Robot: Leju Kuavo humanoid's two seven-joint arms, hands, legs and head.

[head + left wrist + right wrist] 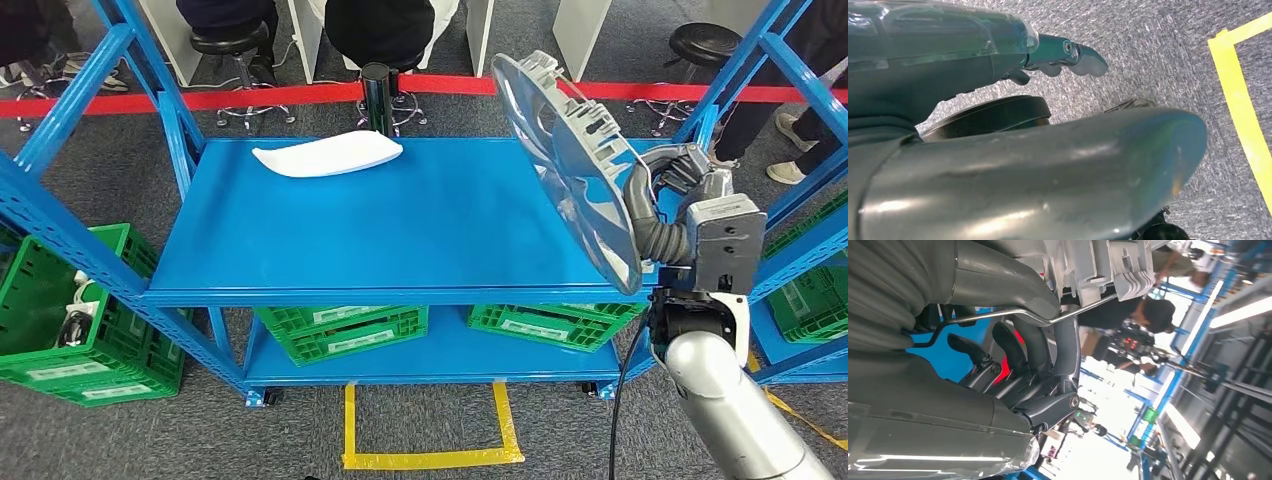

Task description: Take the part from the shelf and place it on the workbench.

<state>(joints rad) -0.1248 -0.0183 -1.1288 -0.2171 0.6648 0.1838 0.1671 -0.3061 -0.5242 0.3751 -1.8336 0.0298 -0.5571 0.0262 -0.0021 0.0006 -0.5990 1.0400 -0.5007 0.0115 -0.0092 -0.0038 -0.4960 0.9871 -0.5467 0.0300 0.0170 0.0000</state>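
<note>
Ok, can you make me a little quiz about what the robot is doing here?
1. True or false: the right hand holds the big silver part up on its edge.
2. What lies flat on the blue shelf? A) white part B) hammer C) cup
3. What colour are the crates under the shelf?

Key: 1 true. 2 A. 3 green.

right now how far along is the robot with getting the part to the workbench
Done: the large silver-grey dish-shaped plastic part is picked up, gripped by the right hand and held on edge above the blue metal shelf. In hand: carrying it. Left: setting it on the workbench. The left hand hangs over grey carpet, holding nothing.
</note>
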